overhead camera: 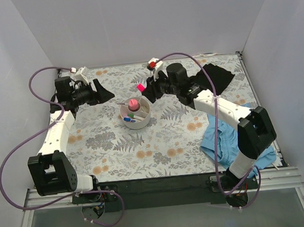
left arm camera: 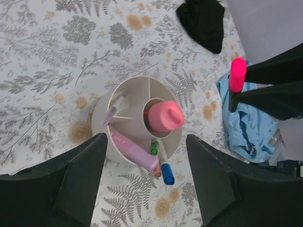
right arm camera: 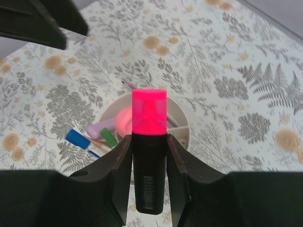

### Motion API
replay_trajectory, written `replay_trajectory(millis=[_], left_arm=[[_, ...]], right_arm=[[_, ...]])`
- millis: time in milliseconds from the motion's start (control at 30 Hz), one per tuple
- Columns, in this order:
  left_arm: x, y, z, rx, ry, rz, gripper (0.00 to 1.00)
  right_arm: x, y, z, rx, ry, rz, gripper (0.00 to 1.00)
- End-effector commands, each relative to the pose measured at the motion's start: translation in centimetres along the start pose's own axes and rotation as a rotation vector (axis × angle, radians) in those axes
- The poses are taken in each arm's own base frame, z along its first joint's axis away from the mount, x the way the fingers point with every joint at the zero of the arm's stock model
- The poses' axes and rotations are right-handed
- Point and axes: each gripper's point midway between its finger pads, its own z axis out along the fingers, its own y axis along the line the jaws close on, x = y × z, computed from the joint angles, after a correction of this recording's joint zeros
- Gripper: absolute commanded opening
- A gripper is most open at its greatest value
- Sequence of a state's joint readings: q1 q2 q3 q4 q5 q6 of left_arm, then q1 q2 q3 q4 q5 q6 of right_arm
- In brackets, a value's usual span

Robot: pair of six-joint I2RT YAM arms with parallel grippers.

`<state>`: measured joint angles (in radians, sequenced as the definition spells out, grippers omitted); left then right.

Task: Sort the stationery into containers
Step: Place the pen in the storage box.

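The organiser (overhead camera: 137,124) (left arm camera: 102,113) (right arm camera: 182,118), round and white, stands near the middle of the floral tabletop (overhead camera: 144,151), a little toward the far edge.

At the left, the left arm (overhead camera: 59,134) rises from its base at the near-left corner and runs along the left edge. Its wrist is turned right near the far-left corner. The left gripper (overhead camera: 108,93) (left arm camera: 146,142) points at the organiser with its jaws wide apart and nothing between them.

Inside the organiser, a pink-capped item (left arm camera: 165,116) stands in the central cup. A thin pen (left arm camera: 113,111) leans in a left compartment. A pale pink pen (left arm camera: 132,151) and a blue-capped marker (left arm camera: 166,174) lie in the near compartments, sticking out over the rim.

The right arm (overhead camera: 220,108) climbs from the near-right corner, elbow raised, forearm angled back toward the centre. The right gripper (overhead camera: 149,88) (right arm camera: 149,142) clamps the dark body of a highlighter (overhead camera: 140,87) (left arm camera: 237,74) (right arm camera: 149,113). Its bright pink cap points forward, raised off the tabletop near the organiser's far side.

A black cloth (overhead camera: 217,77) (left arm camera: 203,21) lies toward the far-right corner, and a blue cloth (overhead camera: 225,139) (left arm camera: 251,127) by the right edge.
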<state>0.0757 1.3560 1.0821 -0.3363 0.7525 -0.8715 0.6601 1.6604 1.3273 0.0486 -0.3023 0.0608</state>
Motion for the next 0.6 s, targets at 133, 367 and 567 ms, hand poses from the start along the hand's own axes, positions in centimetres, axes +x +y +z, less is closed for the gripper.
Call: replay_trajectory(millis=[133, 367, 567], left_arm=[[-3.5, -5.8, -0.7, 0.295, 0.022, -0.002, 0.62], [-2.8, -7.5, -1.1, 0.339, 0.046, 0.009, 0.56], [-1.8, -8.4, -1.3, 0.360, 0.070, 0.018, 0.51]], right_arm=[[-6.8, 6.9, -0.6, -0.139, -0.228, -0.297, 0.01], [-7.1, 6.6, 1.5, -0.111, -0.212, -0.346, 0.01], [-7.4, 7.1, 3.3, -0.123, -0.203, -0.401, 0.01]])
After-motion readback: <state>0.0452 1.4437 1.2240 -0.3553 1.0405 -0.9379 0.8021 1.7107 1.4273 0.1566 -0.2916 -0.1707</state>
